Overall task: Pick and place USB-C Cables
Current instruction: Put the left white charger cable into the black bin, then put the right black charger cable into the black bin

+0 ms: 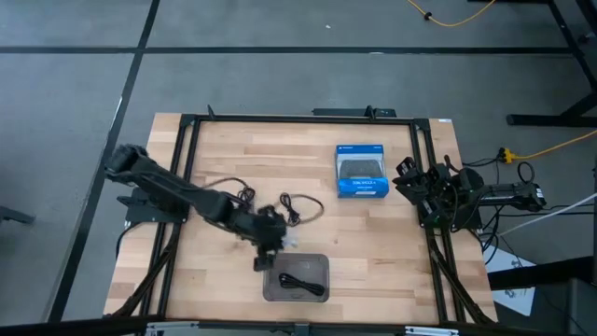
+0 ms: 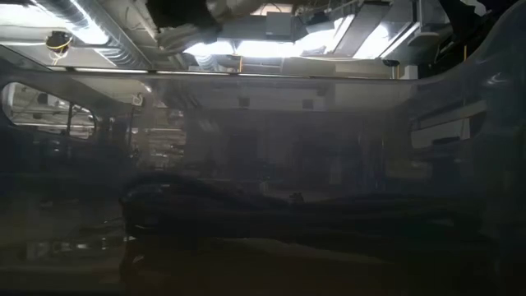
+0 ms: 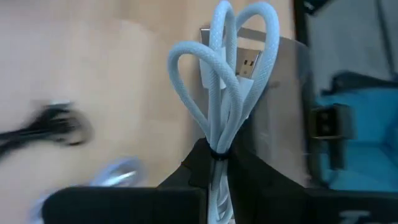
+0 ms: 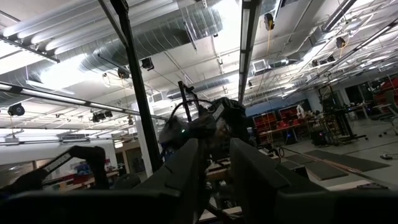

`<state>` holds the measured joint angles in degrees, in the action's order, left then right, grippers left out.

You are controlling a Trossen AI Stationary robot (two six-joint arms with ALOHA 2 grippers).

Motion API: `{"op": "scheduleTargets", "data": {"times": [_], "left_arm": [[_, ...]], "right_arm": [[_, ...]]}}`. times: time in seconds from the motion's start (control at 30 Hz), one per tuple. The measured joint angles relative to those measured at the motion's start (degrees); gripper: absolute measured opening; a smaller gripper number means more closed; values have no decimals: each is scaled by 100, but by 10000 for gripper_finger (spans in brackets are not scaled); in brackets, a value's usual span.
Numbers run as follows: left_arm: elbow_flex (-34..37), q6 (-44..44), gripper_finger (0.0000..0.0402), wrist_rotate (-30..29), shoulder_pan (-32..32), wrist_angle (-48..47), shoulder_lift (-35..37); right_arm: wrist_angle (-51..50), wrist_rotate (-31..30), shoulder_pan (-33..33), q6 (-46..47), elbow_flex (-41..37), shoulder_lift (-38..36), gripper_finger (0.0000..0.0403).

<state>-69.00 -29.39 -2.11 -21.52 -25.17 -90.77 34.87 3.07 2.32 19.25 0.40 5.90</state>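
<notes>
On the wooden table (image 1: 373, 233), the left gripper (image 1: 266, 250) hangs at the far-left rim of the grey tray (image 1: 319, 291), clamped on a pale USB-C cable (image 3: 227, 93) whose bundled loops run lengthwise straight out beyond the fingers. The right gripper (image 1: 410, 182) waits by the blue box (image 1: 361, 171), narrowly parted. Black cables lie in the tray (image 1: 300, 282) and just behind it (image 1: 297, 207).

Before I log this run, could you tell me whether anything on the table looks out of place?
Nothing stands out. The left gripper holds a white cable bundle by the grey tray, and another black cable lies loose on the table.
</notes>
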Motion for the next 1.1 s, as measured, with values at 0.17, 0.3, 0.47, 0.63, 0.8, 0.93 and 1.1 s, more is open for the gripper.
{"op": "scheduleTargets", "data": {"times": [0.17, 0.3, 0.47, 0.63, 0.8, 0.93, 1.1], "left_arm": [[-968, 147, 21, 821, 0, -417, -843], [-1371, 149, 21, 1386, 0, -621, -1249], [-1420, 5, 63, 1572, -7, -594, -1513], [-1429, -33, 100, 1641, 71, -558, -1496], [-1431, 123, 105, 1685, 161, -693, -1442], [-1419, 488, 106, 1540, 387, -1479, -1171], [-1426, 1047, 104, 97, 778, -2735, -547]], "right_arm": [[-4, -2, 1, 0, 0, -1, 97], [-11, 0, -1, 2, 0, -1, 97], [-11, 4, 1, 0, 0, -1, 97], [-13, 7, 1, 1, 0, -1, 97], [-12, 9, -2, 0, 0, -1, 97], [-11, 9, 0, 1, 0, -1, 97], [-66, 15, -1, 9, 0, -3, 97]]}}
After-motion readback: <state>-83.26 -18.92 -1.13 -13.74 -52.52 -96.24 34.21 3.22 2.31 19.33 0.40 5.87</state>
